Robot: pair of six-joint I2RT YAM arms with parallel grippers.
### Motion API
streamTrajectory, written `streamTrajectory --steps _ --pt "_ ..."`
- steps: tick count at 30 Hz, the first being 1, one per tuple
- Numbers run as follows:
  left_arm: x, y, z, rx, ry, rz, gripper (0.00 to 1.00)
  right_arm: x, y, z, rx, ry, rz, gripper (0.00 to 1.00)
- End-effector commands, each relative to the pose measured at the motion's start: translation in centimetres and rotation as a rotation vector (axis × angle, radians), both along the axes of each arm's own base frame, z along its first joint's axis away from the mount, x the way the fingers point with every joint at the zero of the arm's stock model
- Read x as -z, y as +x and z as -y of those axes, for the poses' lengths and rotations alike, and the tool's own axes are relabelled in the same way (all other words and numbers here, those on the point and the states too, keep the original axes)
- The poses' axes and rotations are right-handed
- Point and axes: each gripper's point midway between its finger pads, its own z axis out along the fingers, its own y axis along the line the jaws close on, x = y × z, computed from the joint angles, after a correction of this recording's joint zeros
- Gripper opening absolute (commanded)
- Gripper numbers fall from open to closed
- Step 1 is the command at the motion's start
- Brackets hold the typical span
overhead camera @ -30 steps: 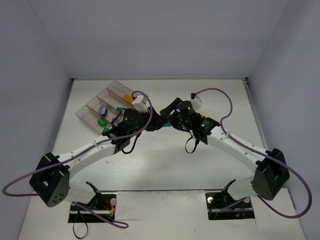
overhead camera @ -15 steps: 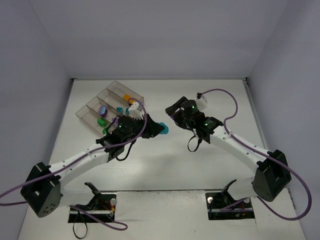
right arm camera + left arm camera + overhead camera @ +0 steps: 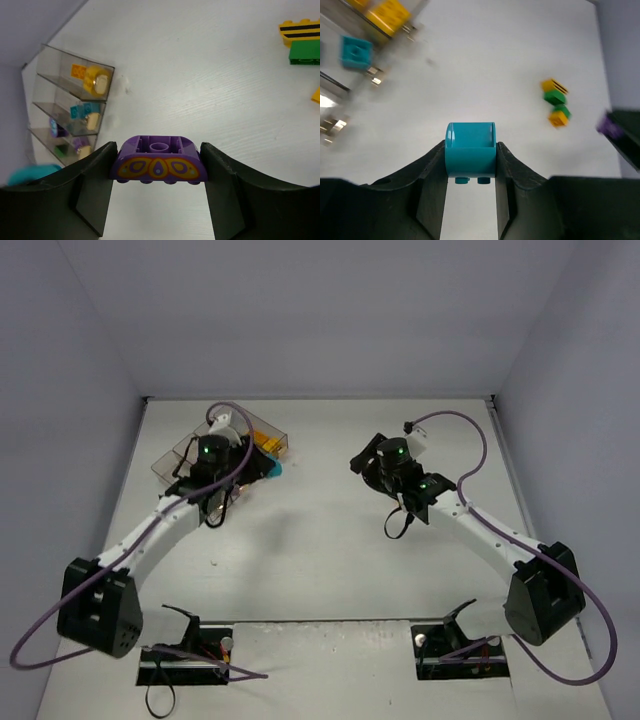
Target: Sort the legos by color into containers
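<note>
The left gripper [image 3: 258, 462] pinches a rounded cyan brick [image 3: 470, 150] just beside the containers [image 3: 56, 70] at the far left corner of the table [image 3: 225, 110]. The right gripper [image 3: 159, 155] clamps a purple arched brick [image 3: 158, 168] right of centre, nearer the far edge. The containers are narrow and joined (one already holds cyan), so a release slightly off line could land the cyan brick in a neighbouring slot, or the arm could knock the walls. No writing is readable; the purple arched brick bears an orange-yellow petal print.

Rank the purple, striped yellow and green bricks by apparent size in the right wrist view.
1. purple brick, though it is nearest the camera.
2. striped yellow brick and green brick: about alike, both cut off by the picture's edge.
</note>
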Motion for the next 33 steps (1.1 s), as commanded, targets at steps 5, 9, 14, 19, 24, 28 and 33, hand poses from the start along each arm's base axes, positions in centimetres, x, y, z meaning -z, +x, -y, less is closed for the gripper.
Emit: streamTrajectory --steps 5,9,14,19,24,28,33 --pt "-1.9 9.3 -6.4 -0.105 0.234 0.05 0.04 0.7 -3.0 0.7 -0.176 -0.118 0.057 0.0" --pt "-0.9 12.4 -8.0 -0.131 0.289 0.012 0.06 0.8 -4.2 1.4 -0.221 -0.154 0.079 0.0" --pt "1.7 14.7 -9.3 -0.159 0.326 -0.05 0.08 -0.2 -5.0 2.0 -0.271 -0.203 0.135 0.0" --pt "3.4 16.0 -9.5 -0.166 0.347 -0.085 0.18 -1.0 -5.5 2.2 -0.303 -0.222 0.173 0.0" --pt "3.9 16.5 -9.9 -0.197 0.354 -0.097 0.42 -1.0 -6.0 1.9 -0.349 -0.232 0.182 0.0" --pt "2.6 16.0 -10.3 -0.216 0.353 -0.084 0.6 -1.2 -6.6 0.8 -0.473 -0.265 0.216 0.0" --pt "-1.3 14.3 -9.3 -0.164 0.307 -0.054 0.69 -3.0 -7.5 -0.6 -0.654 -0.337 0.359 0.0"
